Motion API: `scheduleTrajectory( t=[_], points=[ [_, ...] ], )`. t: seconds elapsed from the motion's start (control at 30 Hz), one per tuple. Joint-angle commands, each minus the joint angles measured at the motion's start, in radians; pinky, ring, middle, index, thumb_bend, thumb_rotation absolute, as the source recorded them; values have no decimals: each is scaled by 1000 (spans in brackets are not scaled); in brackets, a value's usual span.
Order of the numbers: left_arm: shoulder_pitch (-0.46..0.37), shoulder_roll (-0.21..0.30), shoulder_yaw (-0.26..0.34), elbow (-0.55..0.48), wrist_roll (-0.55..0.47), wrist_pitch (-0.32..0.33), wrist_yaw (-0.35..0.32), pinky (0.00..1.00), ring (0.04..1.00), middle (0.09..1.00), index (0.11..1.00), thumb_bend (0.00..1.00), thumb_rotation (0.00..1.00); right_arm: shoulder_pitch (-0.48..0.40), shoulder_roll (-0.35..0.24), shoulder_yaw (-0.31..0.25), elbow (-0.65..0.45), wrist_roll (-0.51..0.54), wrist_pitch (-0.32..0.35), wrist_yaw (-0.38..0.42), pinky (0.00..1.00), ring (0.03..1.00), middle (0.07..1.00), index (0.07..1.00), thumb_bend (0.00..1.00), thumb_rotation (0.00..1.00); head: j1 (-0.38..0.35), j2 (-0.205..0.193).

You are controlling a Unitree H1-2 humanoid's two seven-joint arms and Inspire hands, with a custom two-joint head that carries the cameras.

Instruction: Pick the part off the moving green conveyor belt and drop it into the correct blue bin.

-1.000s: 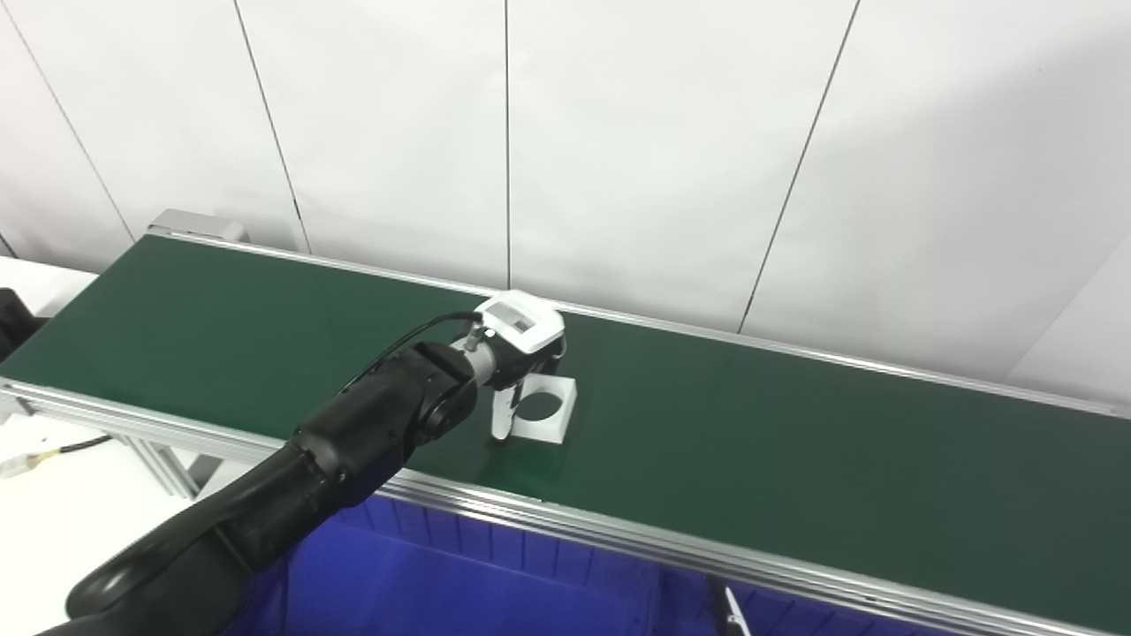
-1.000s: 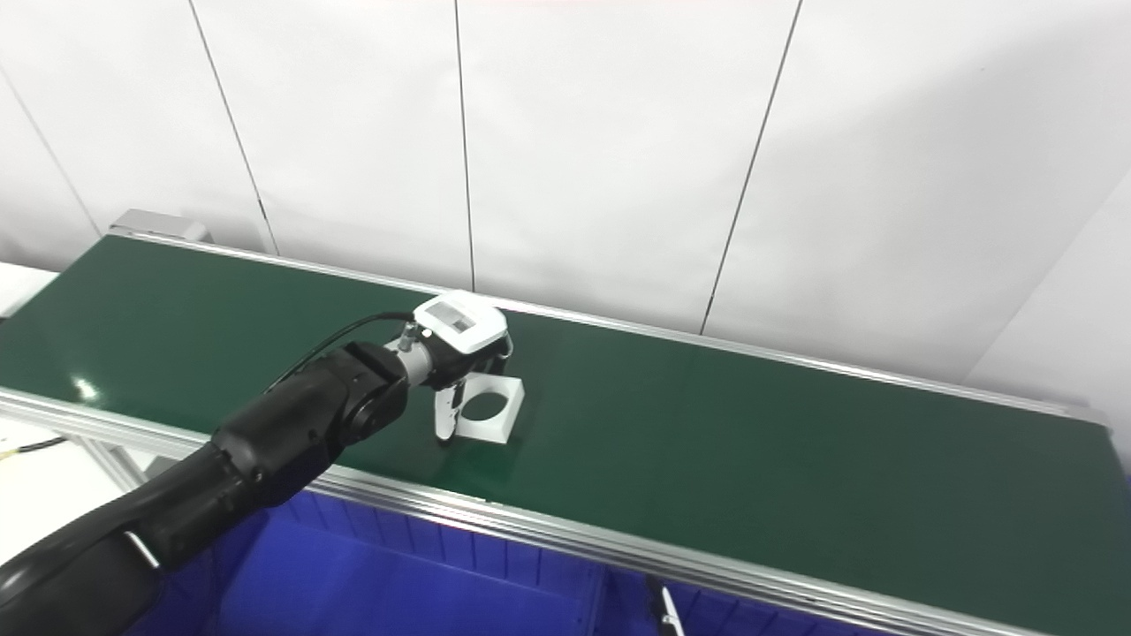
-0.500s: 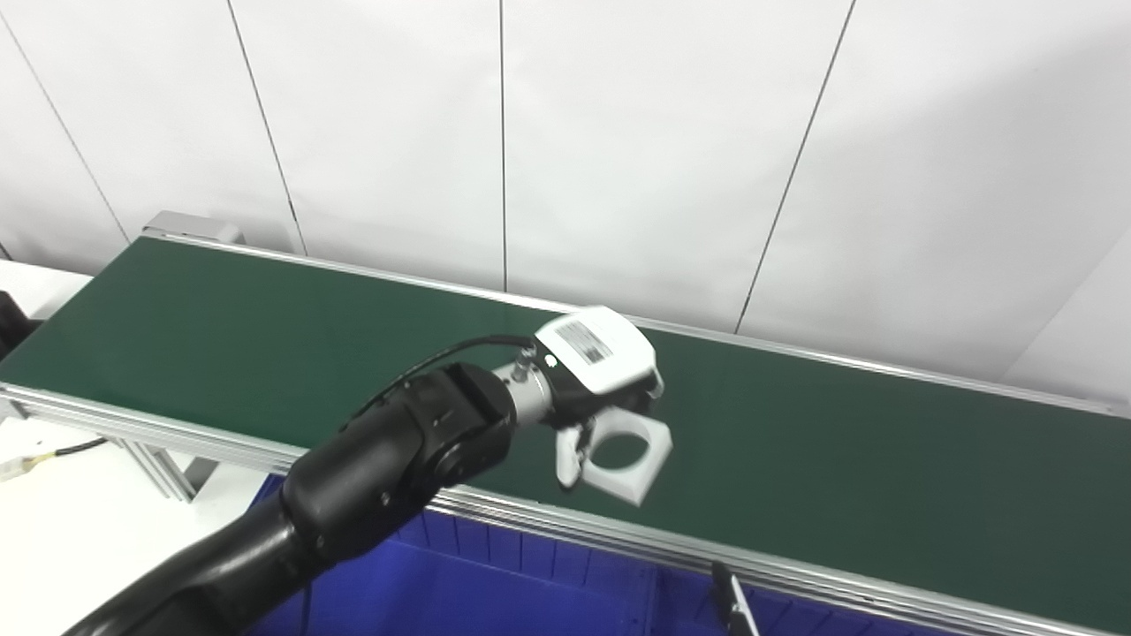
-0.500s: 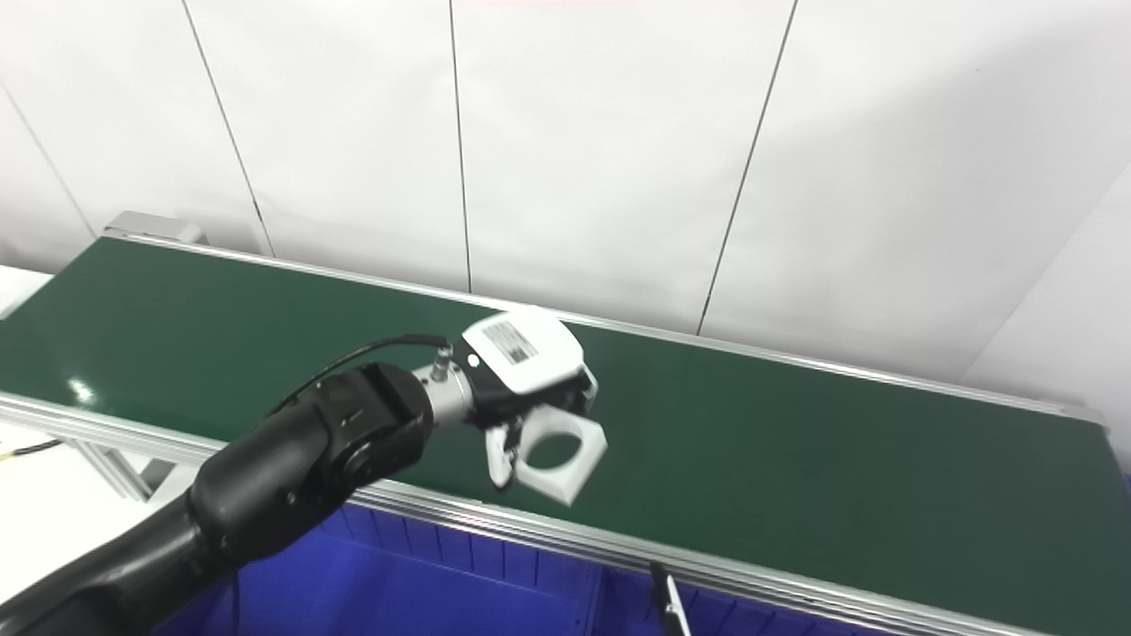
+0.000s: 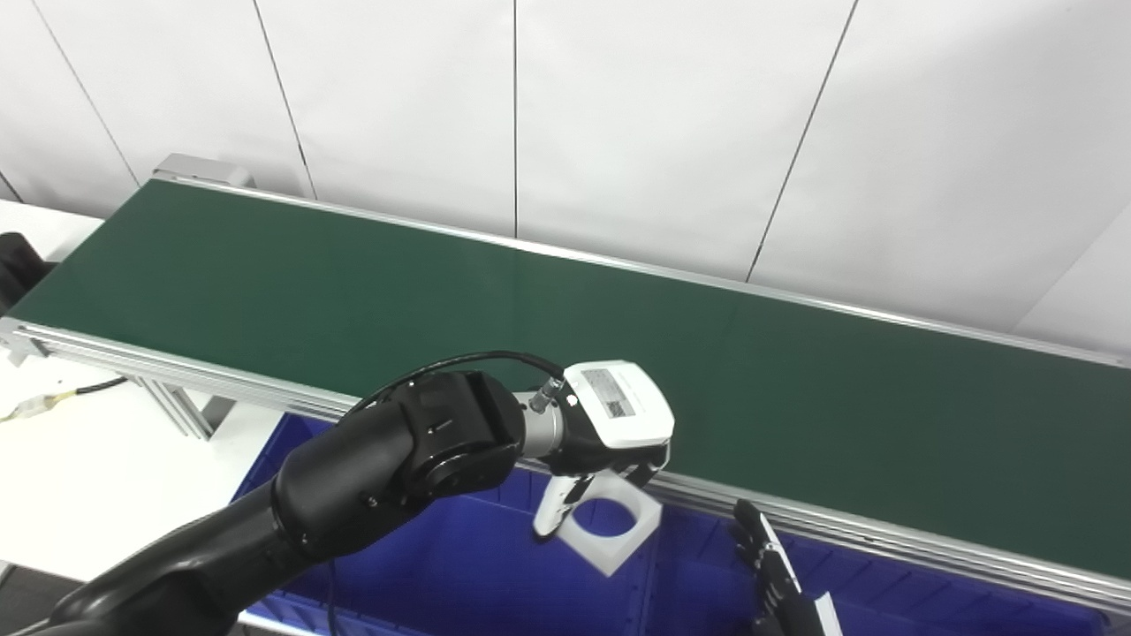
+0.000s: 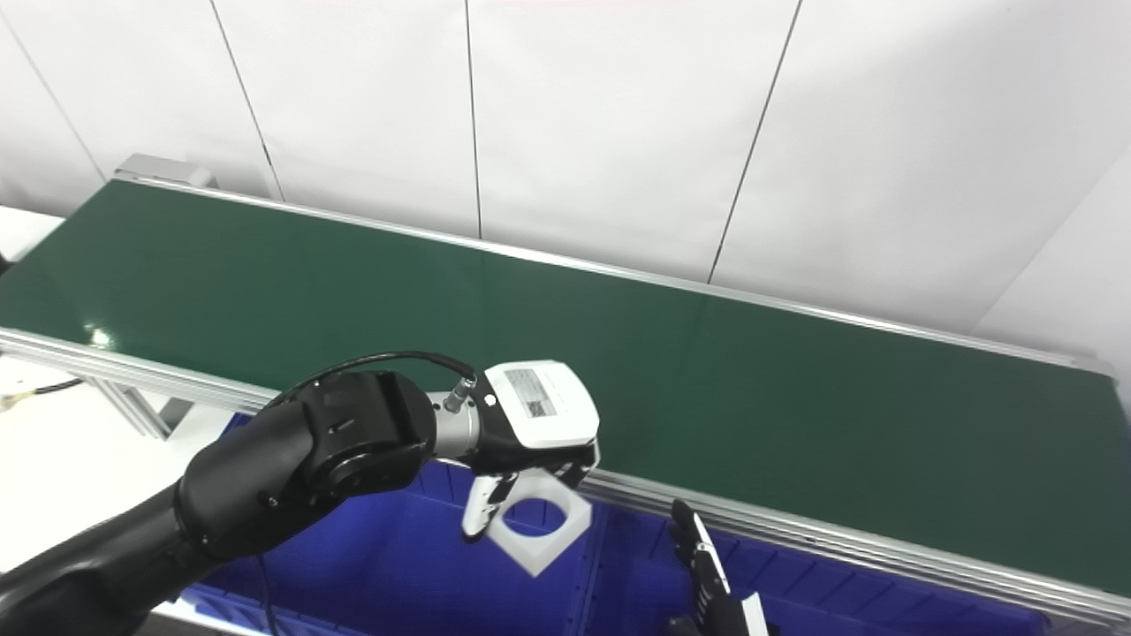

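A white square part with a round hole hangs tilted in my left hand, whose fingers are shut on its upper edges. Hand and part are off the green conveyor belt, just in front of its near rail, above the left blue bin and close to the wall that divides it from the bin on the right. In the right eye view the part shows the same. Only the dark fingers of my right hand rise from the bottom edge, over the right bin; their grip state is unclear.
The belt's aluminium near rail runs between the belt and the bins. A white table with a cable lies at the left. A white panelled wall stands behind the belt. The right blue bin lies below the rail.
My left hand has carried the part from the belt, toward me and up past the near rail, over the blue bin. The camera has tilted downward. More of the right hand's fingers show.
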Motion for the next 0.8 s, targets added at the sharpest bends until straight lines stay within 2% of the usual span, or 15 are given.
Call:
scheduleTrajectory(
  t=[0.0, 0.17, 0.4, 0.5, 0.6, 0.77],
  points=[
    [9, 27, -9, -23, 39, -32, -18, 179, 244, 463, 493, 523, 0, -1, 10, -13, -41, -3, -49, 13, 916, 937, 959, 957, 812, 989, 4, 7],
    [76, 47, -8, -17, 115, -80, 17, 118, 181, 471, 489, 525, 0, 6, 16, -30, -54, -2, -49, 33, 911, 934, 958, 960, 813, 995, 16, 20],
    [157, 61, 19, 34, 210, -107, 89, 113, 179, 471, 487, 526, 0, 8, 21, -51, -57, 3, -49, 52, 901, 932, 956, 962, 813, 992, 30, 19],
    [191, 64, 43, 84, 246, -108, 169, 110, 178, 471, 487, 526, 0, 9, 24, -55, -55, 2, -49, 53, 896, 928, 953, 957, 812, 988, 31, 15],
    [233, 57, 81, 138, 259, -90, 283, 118, 189, 471, 488, 525, 0, 10, 25, -56, -53, 7, -49, 57, 901, 927, 954, 958, 806, 982, 31, 15],
    [321, 14, 170, 175, 270, -11, 438, 149, 216, 471, 485, 525, 0, 13, 29, -60, -50, 7, -49, 65, 908, 923, 952, 957, 808, 977, 24, 8]
  ],
)
